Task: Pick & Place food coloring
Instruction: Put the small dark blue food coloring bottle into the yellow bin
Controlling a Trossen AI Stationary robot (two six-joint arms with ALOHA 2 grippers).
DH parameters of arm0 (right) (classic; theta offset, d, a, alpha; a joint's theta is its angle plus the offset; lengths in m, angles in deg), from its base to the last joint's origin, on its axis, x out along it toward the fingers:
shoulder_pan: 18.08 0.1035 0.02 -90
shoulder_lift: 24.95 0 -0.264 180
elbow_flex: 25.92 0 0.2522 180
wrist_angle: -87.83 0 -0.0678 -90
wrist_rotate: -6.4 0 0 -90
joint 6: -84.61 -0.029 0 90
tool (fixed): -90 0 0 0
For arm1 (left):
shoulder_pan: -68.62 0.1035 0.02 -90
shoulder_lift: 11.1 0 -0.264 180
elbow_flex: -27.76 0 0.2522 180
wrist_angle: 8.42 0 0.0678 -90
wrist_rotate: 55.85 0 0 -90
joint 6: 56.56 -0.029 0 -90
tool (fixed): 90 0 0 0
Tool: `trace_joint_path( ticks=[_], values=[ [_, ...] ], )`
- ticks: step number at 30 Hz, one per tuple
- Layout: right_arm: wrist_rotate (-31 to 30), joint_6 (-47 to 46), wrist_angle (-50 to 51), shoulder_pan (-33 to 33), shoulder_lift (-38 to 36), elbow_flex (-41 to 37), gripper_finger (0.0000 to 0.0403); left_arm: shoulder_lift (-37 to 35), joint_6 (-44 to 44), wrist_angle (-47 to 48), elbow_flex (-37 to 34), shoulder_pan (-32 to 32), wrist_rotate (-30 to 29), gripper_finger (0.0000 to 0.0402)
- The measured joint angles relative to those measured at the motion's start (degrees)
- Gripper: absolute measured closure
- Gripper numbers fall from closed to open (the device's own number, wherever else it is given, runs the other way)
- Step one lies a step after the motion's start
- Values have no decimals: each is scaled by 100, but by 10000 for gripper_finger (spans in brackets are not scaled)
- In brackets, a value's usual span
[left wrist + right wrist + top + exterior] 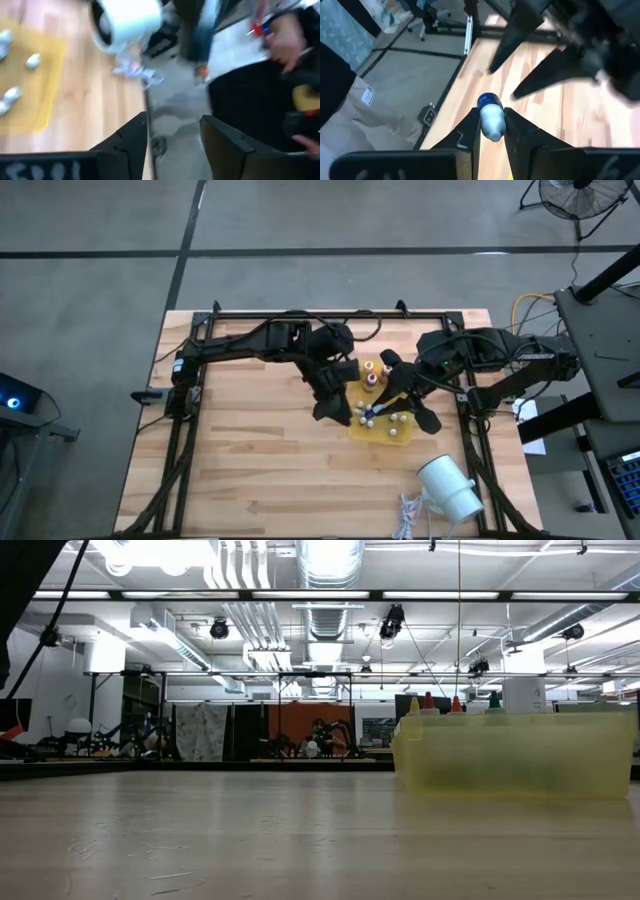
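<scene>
Currently right gripper point(491, 131) clamping small dark blue white-capped food-colouring bottle point(491, 118) above wooden table point(260, 460); left gripper point(172, 135) hovering just beside, fingers apart, empty; remaining bottles point(372, 376) sitting in see-through yellow bin point(392, 436).

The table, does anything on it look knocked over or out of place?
The big white cylinder lies on its side near the table's front right corner, with a bundled white cord beside it. Nothing else stands out.

Both arms are matte black, jointed, with dark cables; each hand point(490, 132) has two angular, wedge-shaped black fingers point(132, 140).
</scene>
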Motion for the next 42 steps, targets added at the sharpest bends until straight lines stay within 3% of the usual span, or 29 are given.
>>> trace_joint_path(
  ticks=[7, 18, 27, 33, 42],
  values=[
    [-173, -290, 797, 0, 42, -4, 347, -163, -693, 1466, 0, -27, -1269, 246],
    [-845, -1077, 1849, -15, 172, -301, 348, -241, -1011, 1999, -25, -64, -1425, 246],
    [-876, -1649, 1872, -13, 184, -1005, 348, -810, -1256, 1815, -720, -78, -1768, 246],
    [-876, -1944, 1720, -13, 186, -1549, 348, -1699, -1133, 835, -2070, -55, -1991, 246],
    [-986, -2325, 1418, -15, 367, -2011, 348, -3288, -330, -2282, -4816, 1, -2514, 246]
  ],
)
